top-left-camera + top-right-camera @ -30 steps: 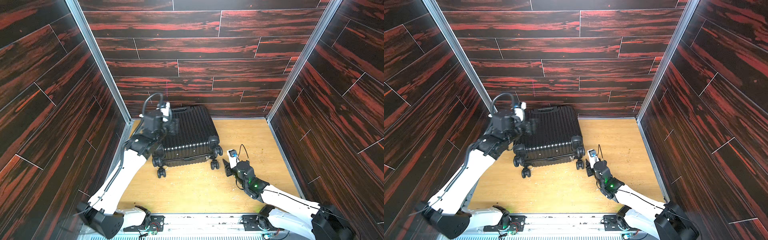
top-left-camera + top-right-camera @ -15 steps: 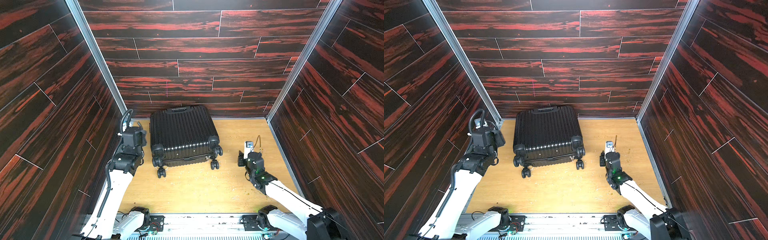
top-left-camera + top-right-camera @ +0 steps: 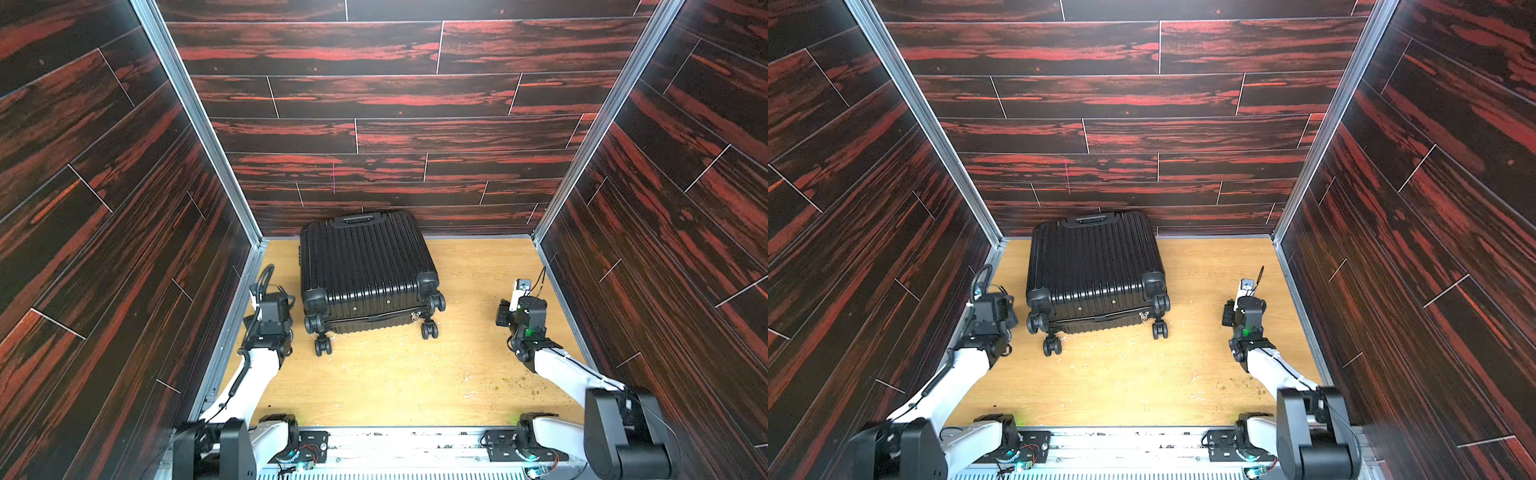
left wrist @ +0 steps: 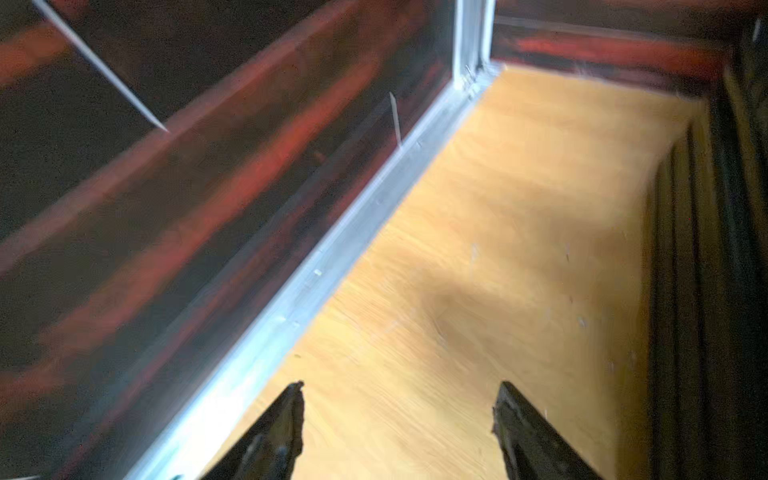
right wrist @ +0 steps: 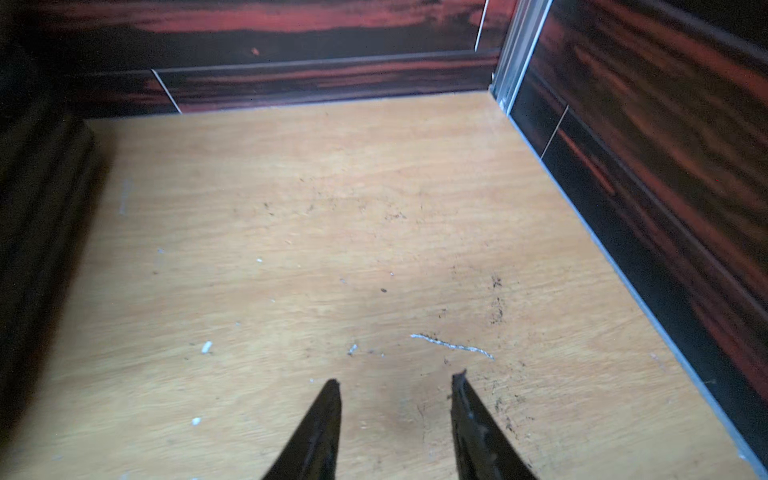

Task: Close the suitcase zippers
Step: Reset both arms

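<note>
Zipper pull tab [image 3: 413, 316] on suitcase [image 3: 361, 266] wheel end — nearer right gripper [image 5: 397, 382] than left gripper [image 4: 399, 399]; both pairs of fingers apart, empty.

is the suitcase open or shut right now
Shut: the suitcase lies flat, shells together, no lining showing. A silvery pull tab sits on the wheel-end seam; zipped all round, cannot tell.

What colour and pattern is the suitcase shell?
The suitcase is black with parallel ribs running lengthwise; it shows best in a top view.
</note>
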Tool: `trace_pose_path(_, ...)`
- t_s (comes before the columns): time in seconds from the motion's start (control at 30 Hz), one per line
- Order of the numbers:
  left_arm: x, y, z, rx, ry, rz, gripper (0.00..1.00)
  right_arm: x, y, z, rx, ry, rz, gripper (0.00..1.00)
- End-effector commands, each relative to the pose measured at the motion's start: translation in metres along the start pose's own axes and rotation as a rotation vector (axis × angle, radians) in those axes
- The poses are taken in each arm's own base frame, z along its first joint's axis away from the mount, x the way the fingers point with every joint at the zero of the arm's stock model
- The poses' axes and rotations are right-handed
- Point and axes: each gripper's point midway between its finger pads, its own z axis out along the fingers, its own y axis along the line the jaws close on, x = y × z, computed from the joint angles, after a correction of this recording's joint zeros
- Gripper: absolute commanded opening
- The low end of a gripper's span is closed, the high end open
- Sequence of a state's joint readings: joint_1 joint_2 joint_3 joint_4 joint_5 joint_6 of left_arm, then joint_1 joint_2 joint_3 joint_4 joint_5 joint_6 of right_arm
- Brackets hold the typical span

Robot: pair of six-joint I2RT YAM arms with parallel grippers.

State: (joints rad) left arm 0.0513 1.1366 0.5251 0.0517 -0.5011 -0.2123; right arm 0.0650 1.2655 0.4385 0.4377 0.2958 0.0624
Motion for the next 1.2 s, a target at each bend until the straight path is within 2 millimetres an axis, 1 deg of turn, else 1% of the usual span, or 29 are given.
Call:
trace_pose_path(0.0, -0.018, -0.025, 0.004, 0.139, -0.129, -0.036, 0.74, -0.003, 0.008, 0.005, -0.068, -0.055, -0.018, 0.46)
trace_pose_path(0.13, -0.011, -0.044, 0.007, 0.243, -0.167, -0.003, 0.76, -0.004, 0.009, 0.006, -0.075, -0.118, -0.043, 0.48)
trace_pose_path(0.23, -0.006, -0.054, 0.012, 0.289, -0.186, 0.006, 0.77, -0.010, 0.010, 0.005, -0.094, -0.167, -0.044, 0.49)
trace_pose_path(0.33, -0.007, -0.060, 0.016, 0.306, -0.178, 0.019, 0.77, -0.019, 0.010, 0.002, -0.112, -0.229, -0.035, 0.51)
trace_pose_path(0.4, -0.011, -0.064, 0.016, 0.324, -0.203, 0.014, 0.77, -0.023, 0.010, 0.002, -0.125, -0.255, -0.028, 0.51)
trace_pose_path(0.5, -0.016, -0.068, 0.018, 0.346, -0.239, -0.010, 0.77, -0.026, 0.008, 0.005, -0.135, -0.272, -0.025, 0.51)
trace_pose_path(0.63, -0.014, -0.079, 0.023, 0.398, -0.260, -0.018, 0.77, -0.021, -0.002, 0.007, -0.134, -0.306, 0.012, 0.51)
trace_pose_path(0.73, 0.000, -0.082, 0.029, 0.412, -0.283, -0.013, 0.77, -0.013, -0.004, 0.008, -0.130, -0.322, 0.021, 0.53)
trace_pose_path(0.8, -0.005, -0.077, 0.033, 0.378, -0.331, -0.053, 0.78, -0.011, -0.003, 0.010, -0.135, -0.316, 0.015, 0.58)
trace_pose_path(0.83, -0.010, -0.072, 0.038, 0.333, -0.331, -0.076, 0.79, -0.010, -0.003, 0.013, -0.132, -0.296, 0.014, 0.58)
trace_pose_path(0.87, -0.006, -0.068, 0.046, 0.291, -0.268, -0.075, 0.82, -0.012, -0.002, 0.016, -0.136, -0.295, 0.014, 0.61)
trace_pose_path(0.93, -0.002, -0.073, 0.047, 0.296, -0.190, -0.027, 0.99, -0.012, -0.005, 0.020, -0.124, -0.278, 0.028, 0.70)
trace_pose_path(1.0, -0.003, -0.074, 0.047, 0.299, -0.203, -0.022, 1.00, -0.011, -0.007, 0.020, -0.118, -0.271, 0.030, 0.76)
trace_pose_path(1.03, -0.001, -0.075, 0.047, 0.304, -0.196, -0.019, 1.00, -0.012, -0.006, 0.020, -0.119, -0.279, 0.032, 0.97)
trace_pose_path(1.07, -0.002, -0.075, 0.047, 0.303, -0.200, -0.018, 1.00, -0.011, -0.007, 0.020, -0.118, -0.272, 0.031, 0.99)
trace_pose_path(1.17, -0.002, -0.075, 0.047, 0.304, -0.199, -0.017, 1.00, -0.011, -0.007, 0.020, -0.119, -0.273, 0.032, 0.99)
